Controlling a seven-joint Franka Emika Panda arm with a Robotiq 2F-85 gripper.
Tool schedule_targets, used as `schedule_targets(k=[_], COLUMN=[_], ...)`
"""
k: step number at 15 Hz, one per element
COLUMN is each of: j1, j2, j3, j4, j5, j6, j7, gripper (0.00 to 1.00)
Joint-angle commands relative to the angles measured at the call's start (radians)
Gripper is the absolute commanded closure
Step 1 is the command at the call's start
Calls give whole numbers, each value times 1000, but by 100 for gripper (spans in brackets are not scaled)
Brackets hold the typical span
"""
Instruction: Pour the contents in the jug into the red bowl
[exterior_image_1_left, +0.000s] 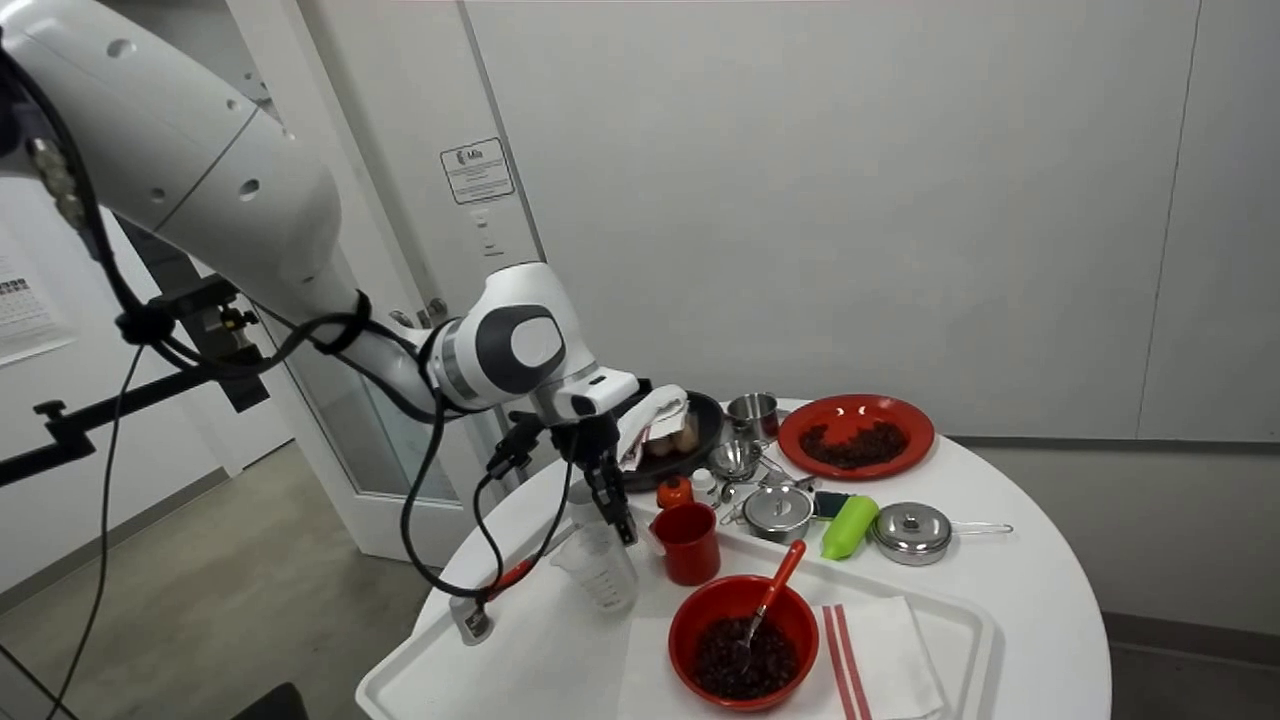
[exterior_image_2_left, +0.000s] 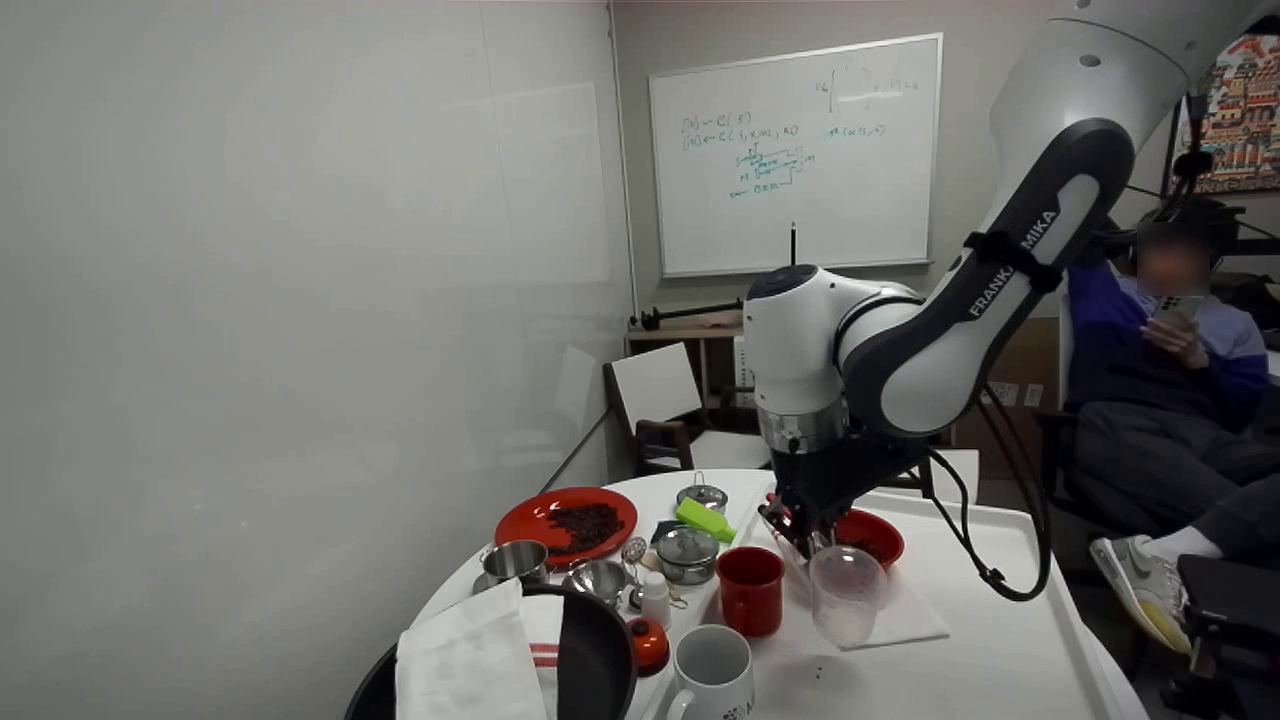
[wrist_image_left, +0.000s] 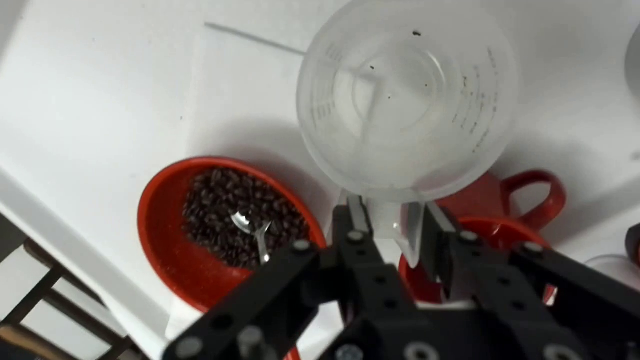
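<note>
White robot arm at the left of an exterior view, extending down towards a tray laid on a round white surface. Next to the right, the jug, small and translucent, printed with measuring marks; it is situated over the tray, just beside the red cup and near the red bowl. Whether its base touches the tray cannot be determined. The wrist view looks into its mouth, where a few dark specks show. The tool grasps the jug by its handle, one finger on each side. Behind the tool, a black pan, partly covered by a white towel. The red cup stands upright on the tray. Nearer the viewer, the red bowl, containing dark beans and a utensil whose red handle leans across the rim. Farther back, a metal cup and a lidded pot; then a bright green object, its kind unclear, and a red plate bearing a dark heap. To the right of the bowl, a white cloth with red stripes. At far right, a lidded pan, its handle pointing away from the pot.
</note>
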Motion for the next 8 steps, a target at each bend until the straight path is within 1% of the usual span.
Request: schedule_targets(k=[1, 2, 4, 5, 6, 7, 8], j1=[-9, -3, 10, 33, 57, 81, 107], j2=[-24, -22, -2, 15, 26, 33, 41], j3=[25, 23, 14, -14, -43, -71, -101], j4=[-40, -37, -8, 14, 19, 18, 13], j5=[250, 326, 449, 481, 486, 474, 447], j6=[-22, -54, -159, -228, -247, -239, -204], j7=[-271, -345, -437, -406, -361, -312, -258], gripper=[89, 89, 89, 89, 89, 89, 89])
